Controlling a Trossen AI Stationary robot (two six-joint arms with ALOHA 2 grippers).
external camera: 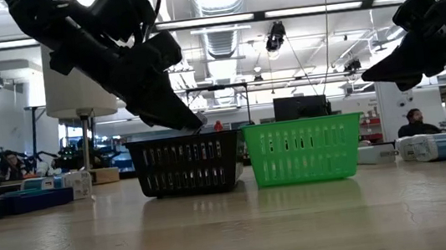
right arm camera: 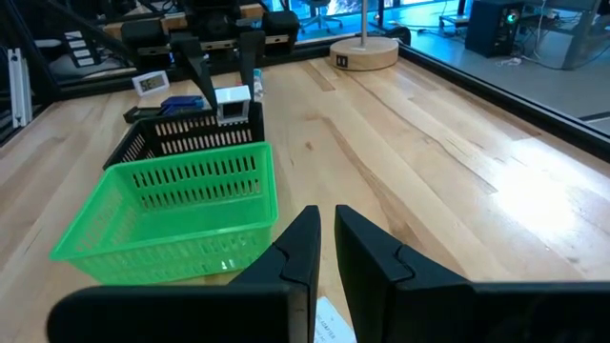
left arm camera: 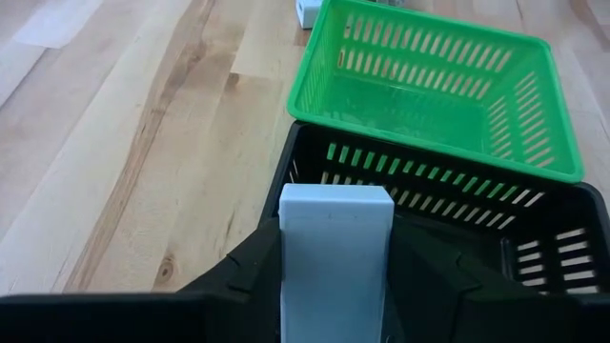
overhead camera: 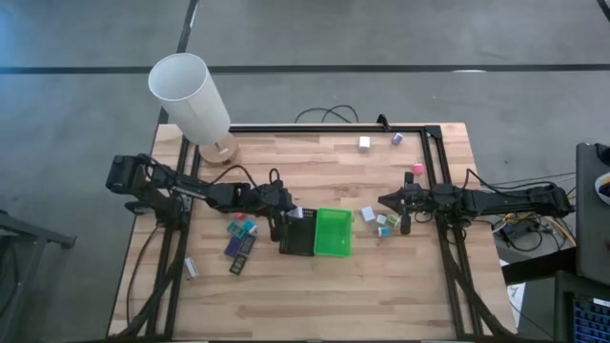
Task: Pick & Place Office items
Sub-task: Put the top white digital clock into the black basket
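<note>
High cam looks straight down on my whole table (overhead camera: 381,295). Low cam sits at tabletop level, facing the room. Wrist cams look fwd, close in. All four share the green tray (overhead camera: 334,232) & black tray (overhead camera: 296,235).

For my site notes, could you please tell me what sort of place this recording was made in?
Probably a large open robotics lab or workshop: exposed ceiling ducts and strip lights, people seated at workstations behind, and a wooden table with a black frame carrying two arms.

Table (overhead camera: 315,295) pale wood, matt; green tray (left arm camera: 434,81) glossy slotted plastic
</note>
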